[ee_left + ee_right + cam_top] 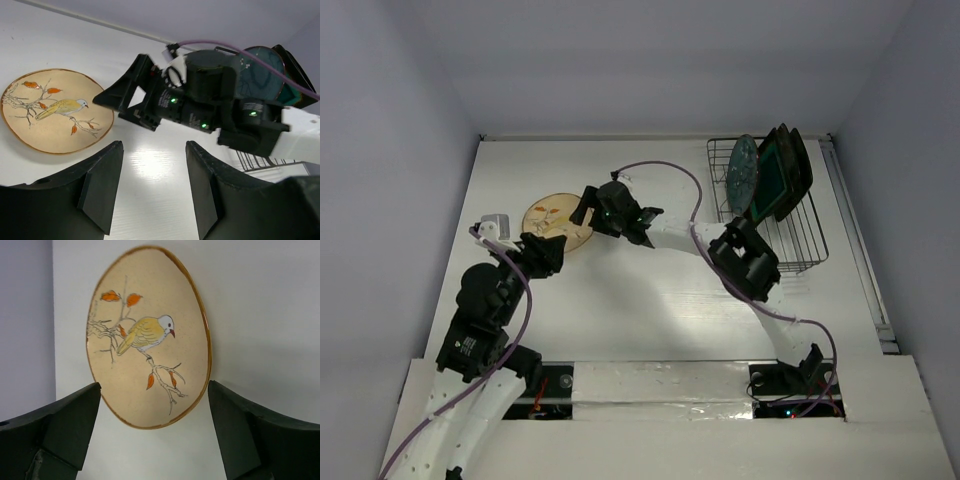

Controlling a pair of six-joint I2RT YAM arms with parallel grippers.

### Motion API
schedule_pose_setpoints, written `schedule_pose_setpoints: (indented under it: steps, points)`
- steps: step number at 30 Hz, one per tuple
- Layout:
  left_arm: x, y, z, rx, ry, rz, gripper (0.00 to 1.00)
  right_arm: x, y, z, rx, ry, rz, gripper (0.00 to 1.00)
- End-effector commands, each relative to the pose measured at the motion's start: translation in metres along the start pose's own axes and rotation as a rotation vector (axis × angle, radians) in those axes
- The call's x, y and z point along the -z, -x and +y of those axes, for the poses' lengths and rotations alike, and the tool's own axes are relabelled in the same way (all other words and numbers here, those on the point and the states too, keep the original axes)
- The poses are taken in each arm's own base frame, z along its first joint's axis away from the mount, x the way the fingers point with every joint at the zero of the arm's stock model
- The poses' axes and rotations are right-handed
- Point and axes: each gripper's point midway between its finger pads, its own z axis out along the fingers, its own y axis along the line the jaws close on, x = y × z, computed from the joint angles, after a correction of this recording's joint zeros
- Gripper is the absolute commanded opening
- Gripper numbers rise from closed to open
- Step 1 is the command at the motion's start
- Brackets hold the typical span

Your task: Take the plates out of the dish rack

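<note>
A round cream plate painted with a bird on a branch lies flat on the white table, left of centre. My right gripper is open just at the plate's right rim; in the right wrist view its jaws stand wide on either side of the plate without touching it. My left gripper hovers open and empty beside the plate's near edge. The dish rack at the back right holds a round teal plate, a square teal plate and a black plate, all upright.
The right arm stretches across the table from the rack side to the cream plate. In the left wrist view its wrist fills the middle, with the rack's wires behind. Grey walls close in the table.
</note>
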Motion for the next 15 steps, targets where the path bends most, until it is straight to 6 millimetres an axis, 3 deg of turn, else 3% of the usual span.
schedule_pose_setpoints:
  steps: [1,4,5,6,7,8,9,10,11,13,14,15]
  points:
    - [0.003,0.015,-0.008,0.005,-0.03,-0.053,0.49,0.049,0.062,0.045,0.069,0.045,-0.174,0.93]
    - [0.006,0.018,-0.007,0.006,-0.029,-0.069,0.45,0.088,0.092,0.068,0.153,0.097,-0.257,0.87]
    - [0.006,0.019,-0.008,0.005,-0.031,-0.073,0.36,0.098,0.094,0.064,0.193,0.087,-0.267,0.6]
    - [0.007,0.019,-0.01,0.001,-0.045,-0.073,0.2,0.111,0.101,0.064,0.29,0.085,-0.292,0.28]
    - [0.007,0.018,-0.011,-0.001,-0.054,-0.07,0.12,0.146,0.126,0.079,0.327,0.106,-0.377,0.0]
    - [0.006,0.017,-0.012,-0.003,-0.058,-0.066,0.02,0.155,0.123,0.056,0.377,0.046,-0.383,0.0]
    - [0.005,0.017,-0.012,-0.003,-0.058,-0.063,0.0,0.172,0.132,0.047,0.44,-0.003,-0.421,0.0]
    - [0.004,0.016,-0.011,-0.004,-0.054,-0.057,0.0,0.211,0.153,0.043,0.449,-0.054,-0.497,0.0]
    - [0.002,0.013,-0.01,-0.005,-0.047,-0.047,0.0,0.227,0.168,0.025,0.46,-0.114,-0.524,0.0]
    - [0.0,0.011,-0.01,-0.006,-0.045,-0.034,0.0,0.256,0.175,-0.021,0.516,-0.285,-0.518,0.0]
    - [-0.001,0.01,-0.01,-0.008,-0.046,-0.028,0.0,0.284,0.189,-0.027,0.511,-0.311,-0.553,0.0]
    - [-0.003,0.007,-0.011,-0.008,-0.051,-0.017,0.0,0.297,0.201,-0.053,0.497,-0.388,-0.562,0.0]
